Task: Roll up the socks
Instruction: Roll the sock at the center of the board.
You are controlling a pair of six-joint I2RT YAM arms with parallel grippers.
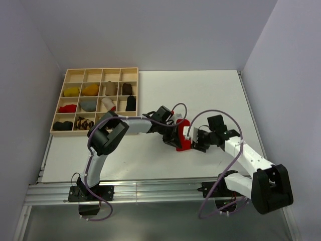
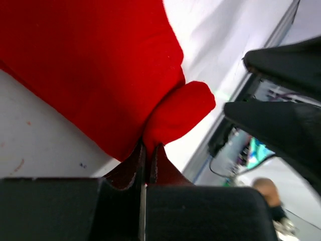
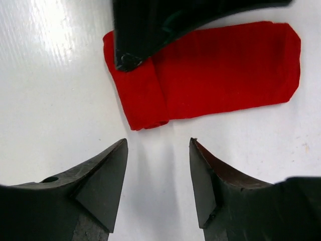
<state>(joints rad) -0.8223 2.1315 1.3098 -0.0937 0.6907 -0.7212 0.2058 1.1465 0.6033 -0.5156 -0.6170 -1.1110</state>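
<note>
Rolling is in hand on the red sock (image 3: 225,70), which is lying on the white table (image 3: 50,75) near its middle, between the two arms. One end is already turned over into a short roll (image 3: 143,100); the greater part of the sock is lying flat and unrolled.

The left gripper (image 2: 148,150) is clenching that roll, its fingers pressed together on a pinch of red fabric. The right gripper (image 3: 158,148) is hanging released just beside the roll, jaws apart and touching nothing.

By judgement, this is an early stage: one turn made, most of the length to go. The next move is calling for the roll to be turned further along the flat part without the loose end sliding. The free right gripper is well placed to steady it.

The left wrist view is showing the pinch itself, which the top view is hiding behind the gripper bodies. The right wrist view is showing the sock partly hidden by the left gripper. Only the top view is showing the divided wooden tray (image 1: 102,69) at the far left, holding small sock bundles.
</note>
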